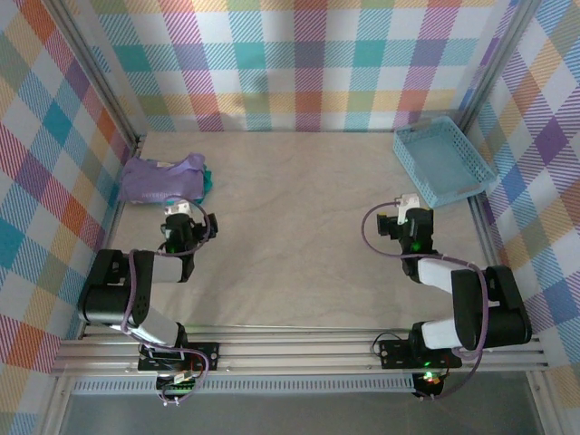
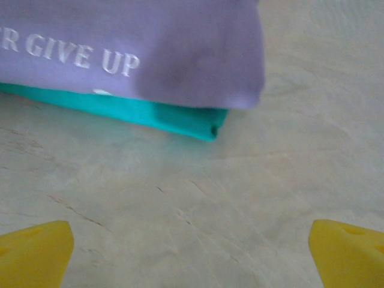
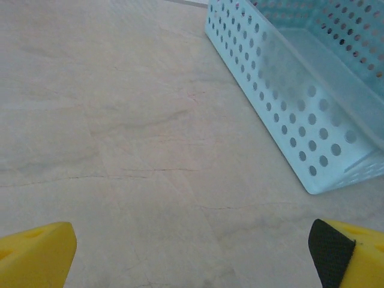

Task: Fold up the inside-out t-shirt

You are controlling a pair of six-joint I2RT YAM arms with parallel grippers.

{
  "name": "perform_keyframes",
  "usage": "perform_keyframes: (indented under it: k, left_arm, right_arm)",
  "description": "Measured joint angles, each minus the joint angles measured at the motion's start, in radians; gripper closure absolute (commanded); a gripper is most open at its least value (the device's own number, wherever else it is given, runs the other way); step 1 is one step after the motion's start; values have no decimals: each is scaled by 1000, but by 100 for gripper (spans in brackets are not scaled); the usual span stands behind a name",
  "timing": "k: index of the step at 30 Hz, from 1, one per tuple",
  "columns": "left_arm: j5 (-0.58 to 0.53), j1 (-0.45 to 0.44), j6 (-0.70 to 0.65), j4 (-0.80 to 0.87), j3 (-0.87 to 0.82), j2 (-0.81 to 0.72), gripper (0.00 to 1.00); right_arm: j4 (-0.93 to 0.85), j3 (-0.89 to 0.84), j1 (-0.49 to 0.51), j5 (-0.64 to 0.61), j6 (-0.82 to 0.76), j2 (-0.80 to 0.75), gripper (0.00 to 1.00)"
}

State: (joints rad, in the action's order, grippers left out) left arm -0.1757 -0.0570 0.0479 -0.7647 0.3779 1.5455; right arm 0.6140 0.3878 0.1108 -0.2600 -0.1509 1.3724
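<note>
The inside-out t-shirt [image 1: 161, 179] is a lavender bundle at the far left of the table, close to the left wall. In the left wrist view the t-shirt [image 2: 180, 48] shows white lettering and lies on top of a teal-green garment [image 2: 174, 117]. My left gripper [image 1: 178, 207] hovers just in front of the bundle, apart from it. Its yellow fingertips [image 2: 33, 255] stand wide open over bare table. My right gripper [image 1: 405, 202] is over the right half of the table, near the basket. It is open too, with nothing between its fingertips [image 3: 36, 255].
A light blue perforated basket [image 1: 414, 169] stands at the back right, its holed wall [image 3: 282, 102] just ahead of my right gripper. Checked walls close in the marble-patterned table [image 1: 299, 227] on the left, back and right. A metal rail runs along the near edge.
</note>
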Motion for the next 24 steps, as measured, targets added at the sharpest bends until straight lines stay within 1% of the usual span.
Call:
perform_keyframes:
  k: [3, 5, 8, 10, 14, 24]
  left_arm:
    - [2, -6, -18, -10, 3, 14, 0]
    - [2, -7, -23, -23, 6, 15, 0]
    - [2, -7, -31, -29, 10, 15, 0]
    - [2, -7, -36, -29, 12, 15, 0]
    - [2, -7, -39, -29, 12, 15, 0]
    - [0, -8, -41, -29, 12, 15, 0]
  right_arm:
    - [11, -3, -12, 82, 9, -13, 0]
    - [57, -9, -18, 140, 28, -6, 0]
    - [151, -10, -26, 184, 55, 66, 0]
    - [200, -14, -54, 213, 76, 130, 0]
    - [195, -13, -90, 219, 117, 170, 0]
    - [201, -3, -92, 222, 144, 170, 1]
